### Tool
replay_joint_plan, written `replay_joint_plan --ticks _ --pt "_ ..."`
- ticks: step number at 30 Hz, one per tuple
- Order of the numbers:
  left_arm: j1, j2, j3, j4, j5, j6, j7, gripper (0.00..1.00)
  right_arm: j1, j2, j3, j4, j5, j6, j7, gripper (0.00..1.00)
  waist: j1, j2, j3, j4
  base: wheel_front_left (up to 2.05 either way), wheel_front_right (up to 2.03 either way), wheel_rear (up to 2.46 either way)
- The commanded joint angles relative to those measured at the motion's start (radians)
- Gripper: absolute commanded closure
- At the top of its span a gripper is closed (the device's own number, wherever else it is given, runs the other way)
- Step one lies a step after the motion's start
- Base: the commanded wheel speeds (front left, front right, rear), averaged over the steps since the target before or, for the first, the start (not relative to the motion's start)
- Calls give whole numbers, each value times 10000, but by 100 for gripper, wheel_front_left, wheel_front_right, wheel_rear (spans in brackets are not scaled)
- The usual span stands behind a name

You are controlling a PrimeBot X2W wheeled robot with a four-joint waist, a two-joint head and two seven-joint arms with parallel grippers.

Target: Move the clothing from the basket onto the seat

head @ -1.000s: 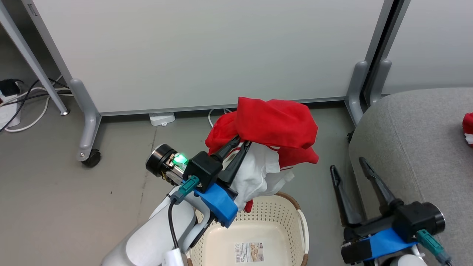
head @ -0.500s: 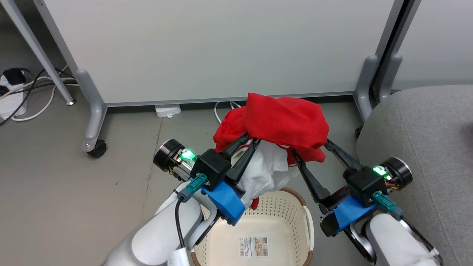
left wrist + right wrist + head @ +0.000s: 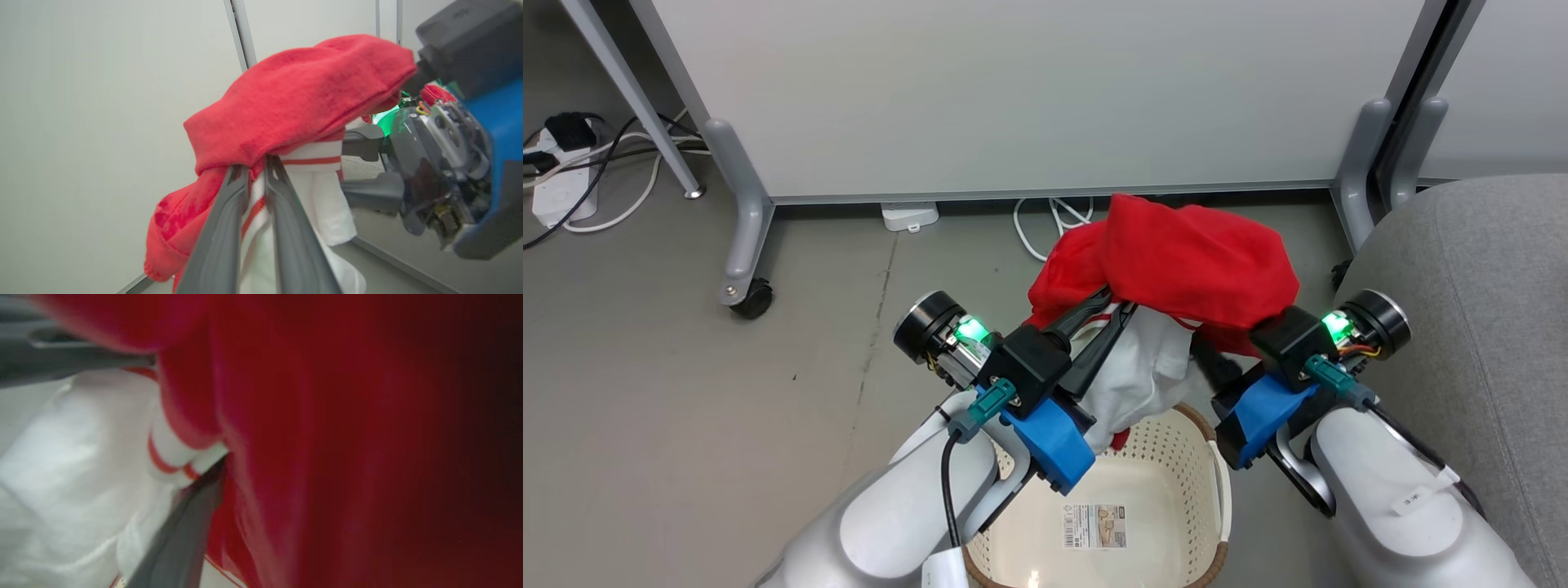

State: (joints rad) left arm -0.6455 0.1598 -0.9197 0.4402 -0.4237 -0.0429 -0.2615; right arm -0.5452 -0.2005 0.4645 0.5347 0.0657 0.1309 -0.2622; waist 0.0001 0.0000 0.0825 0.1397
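Grey floor and a white partition panel [image 3: 1013, 98] behind, nothing fancy. So the clothing [image 3: 1201, 261] is up in the air as one red and white bundle, hanging right over the far edge of the basket [image 3: 1217, 490]. The left gripper [image 3: 1115, 306] is clamped on the fabric. The right gripper [image 3: 1213, 363] is shoved in under the red folds from the right, and I honestly can't tell if it's got hold or not. Looks like the handover step to me. Next it needs a swing right to the seat [image 3: 1486, 269], keeping the dangling white part from snagging the rim.
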Motion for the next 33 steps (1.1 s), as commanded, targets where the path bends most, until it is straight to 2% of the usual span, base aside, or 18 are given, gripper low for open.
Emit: replay_joint_plan --ticks 1,32,33 --pt "-173 8 30 28 4 -13 -32 100 -158 32 10 49 81 -3 -40 100 -1 0 14 0 0 0 0" --pt "-27 29 284 121 107 -43 -50 100 119 75 -146 -144 371 -3 -42 100 -1 0 9 -30 0 0 0" --pt "-5 15 274 163 70 -61 -51 0 129 83 -152 -150 390 -3 -42 100 -1 0 8 -34 0 0 0"
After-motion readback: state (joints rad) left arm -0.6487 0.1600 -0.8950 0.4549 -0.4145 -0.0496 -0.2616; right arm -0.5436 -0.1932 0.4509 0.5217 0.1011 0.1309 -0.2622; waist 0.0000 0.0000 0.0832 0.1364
